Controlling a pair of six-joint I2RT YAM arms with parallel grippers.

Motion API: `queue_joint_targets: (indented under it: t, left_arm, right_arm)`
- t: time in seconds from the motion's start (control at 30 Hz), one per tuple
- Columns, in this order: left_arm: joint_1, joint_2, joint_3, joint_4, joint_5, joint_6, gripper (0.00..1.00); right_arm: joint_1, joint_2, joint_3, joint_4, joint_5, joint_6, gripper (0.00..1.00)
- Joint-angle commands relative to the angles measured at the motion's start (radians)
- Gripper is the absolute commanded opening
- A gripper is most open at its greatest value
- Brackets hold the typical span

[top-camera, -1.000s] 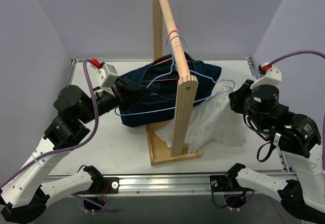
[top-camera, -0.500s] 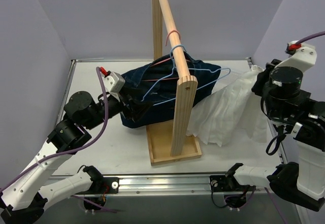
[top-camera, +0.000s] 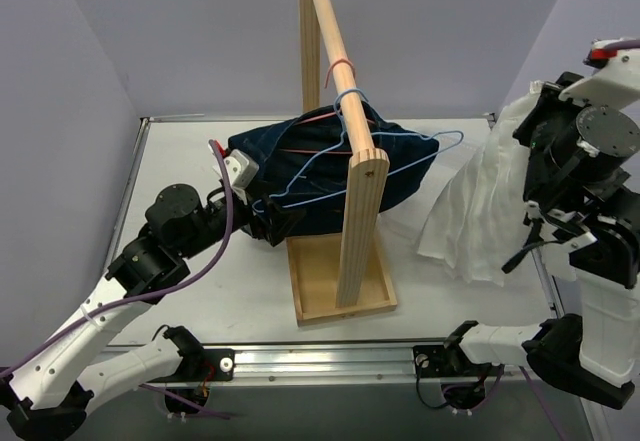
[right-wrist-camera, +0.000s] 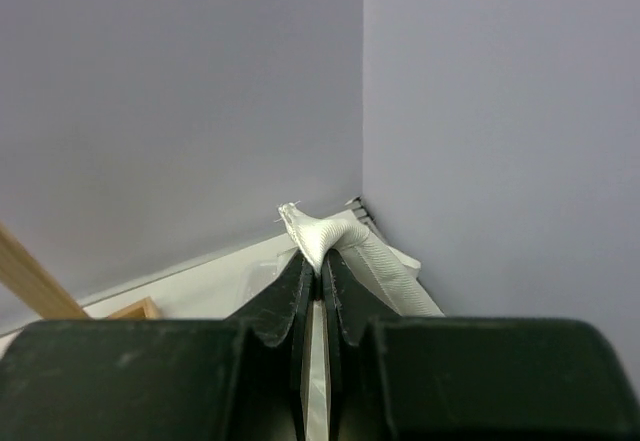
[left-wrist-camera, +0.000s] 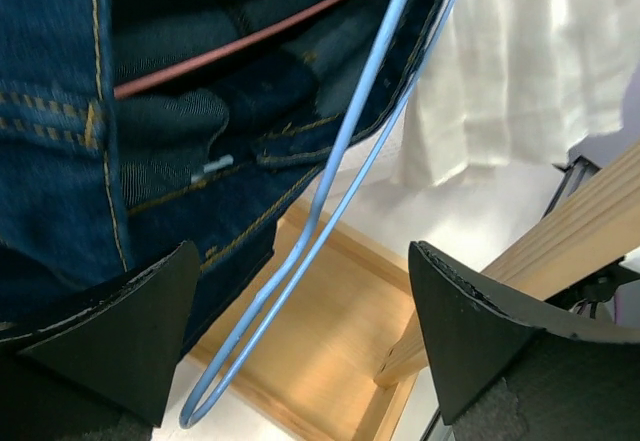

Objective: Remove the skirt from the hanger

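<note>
bright, even, diffuse light, faint soft shadows; the white skirt (left-wrist-camera: 520, 71) glares nearly washed out

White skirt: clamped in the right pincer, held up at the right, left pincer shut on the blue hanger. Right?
No: the left pincer stands open, the blue hanger loose between its fingers, per the left wrist view. The right pincer does clamp the white skirt.

Wide-spread left hand (left-wrist-camera: 300, 261) straddles blue hanger (left-wrist-camera: 318, 206); denim (left-wrist-camera: 60, 111) behind, white skirt (left-wrist-camera: 520, 61) beyond.
</note>
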Motion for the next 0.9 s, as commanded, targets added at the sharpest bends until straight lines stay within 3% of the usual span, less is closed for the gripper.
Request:
queue_joint_targets:
  t: [0.0,0.17,0.3,0.5,0.63,0.87]
  left_arm:
    - [0.000,-0.044,-0.019,0.039,-0.050,0.008,0.94]
    - [0.002,-0.118,-0.049,0.013,-0.088,-0.012,0.94]
    - [0.002,-0.213,-0.090,0.011,-0.110,-0.054,0.94]
    - [0.002,-0.300,-0.121,0.016,-0.120,-0.045,0.94]
    - [0.002,-0.267,-0.086,-0.059,-0.114,-0.034,0.94]
    - [0.002,-0.173,-0.020,-0.164,-0.163,-0.078,0.94]
  right_arm:
    - [0.003,0.084,0.006,0.347,0.108,-0.249,0.00]
    - [-0.002,0.205,0.063,0.557,0.159,-0.473,0.00]
    - [-0.066,0.254,0.060,0.630,0.136,-0.501,0.00]
    - [-0.349,0.298,0.040,0.489,-0.054,-0.209,0.00]
    - [-0.561,0.296,-0.034,0.386,-0.342,0.043,0.00]
    - [-0.657,0.230,-0.356,0.427,-0.566,0.154,0.00]
